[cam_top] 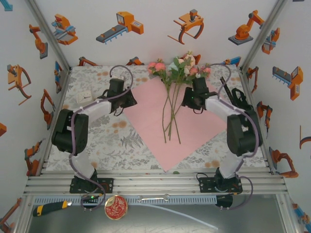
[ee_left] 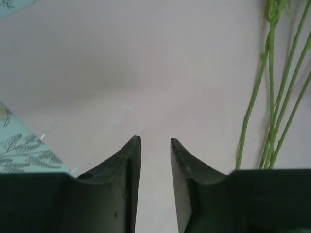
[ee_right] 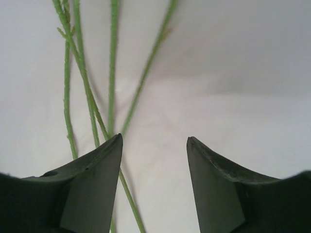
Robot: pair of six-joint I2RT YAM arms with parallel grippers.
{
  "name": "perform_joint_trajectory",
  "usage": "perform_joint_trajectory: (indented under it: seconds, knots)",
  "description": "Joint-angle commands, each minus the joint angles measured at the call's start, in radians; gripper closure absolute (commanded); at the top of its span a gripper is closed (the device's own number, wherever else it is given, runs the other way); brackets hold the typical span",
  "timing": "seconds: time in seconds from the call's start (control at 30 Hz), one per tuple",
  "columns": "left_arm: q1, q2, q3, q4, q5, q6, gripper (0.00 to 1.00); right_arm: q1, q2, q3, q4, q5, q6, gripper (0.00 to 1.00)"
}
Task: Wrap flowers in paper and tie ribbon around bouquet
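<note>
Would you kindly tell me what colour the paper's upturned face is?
The paper shows plain pink, seen best in the top external view.

White walls (cam_top: pixel 155 48) covered in orange robot-arm cartoons box in the worktop (cam_top: pixel 104 143) on three sides, floral print all over it, aluminium rail (cam_top: pixel 155 180) along its near edge.

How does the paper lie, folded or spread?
Spread flat: the paper lies open, pink face up, the flowers resting on it unwrapped.
</note>
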Motion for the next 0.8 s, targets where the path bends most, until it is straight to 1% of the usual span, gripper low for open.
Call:
perform_joint_trajectory:
  seconds: [0.0, 0.03, 0.07, 0.1, 0.2, 0.23, 0.27, 0.37, 0.5, 0.63, 0.77]
  knots:
    - [0.001, 0.086, 0.100, -0.070, -0.035, -0.013, 0.88, -0.072, -0.130, -0.127, -0.013, 0.135, 0.023, 0.49]
    - [0.002, 0.115, 0.138, -0.104, -0.053, -0.009, 0.97, -0.107, -0.160, -0.170, -0.004, 0.143, 0.037, 0.54]
    - [0.004, 0.137, 0.161, -0.125, -0.069, -0.007, 1.00, -0.145, -0.180, -0.202, 0.004, 0.130, 0.045, 0.58]
    - [0.007, 0.153, 0.179, -0.136, -0.082, -0.007, 1.00, -0.190, -0.197, -0.229, 0.012, 0.100, 0.048, 0.65]
    - [0.029, 0.189, 0.206, -0.152, -0.087, -0.020, 1.00, -0.294, -0.204, -0.270, 0.025, 0.030, 0.036, 0.91]
    - [0.037, 0.199, 0.208, -0.156, -0.089, -0.029, 1.00, -0.320, -0.196, -0.273, 0.027, 0.015, 0.026, 0.97]
    - [0.045, 0.208, 0.209, -0.158, -0.090, -0.037, 1.00, -0.335, -0.183, -0.271, 0.029, 0.009, 0.016, 1.00]
    - [0.065, 0.230, 0.203, -0.162, -0.076, -0.050, 1.00, -0.350, -0.131, -0.241, 0.025, 0.006, -0.016, 1.00]
    - [0.085, 0.235, 0.156, -0.158, -0.086, -0.075, 1.00, -0.348, -0.044, -0.181, 0.008, 0.003, -0.025, 1.00]
    - [0.105, 0.211, 0.084, -0.150, -0.105, -0.100, 1.00, -0.351, 0.031, -0.100, -0.054, -0.009, -0.039, 1.00]
    - [0.135, 0.158, -0.016, -0.132, -0.110, -0.151, 1.00, -0.350, 0.126, -0.005, -0.142, -0.064, -0.061, 1.00]
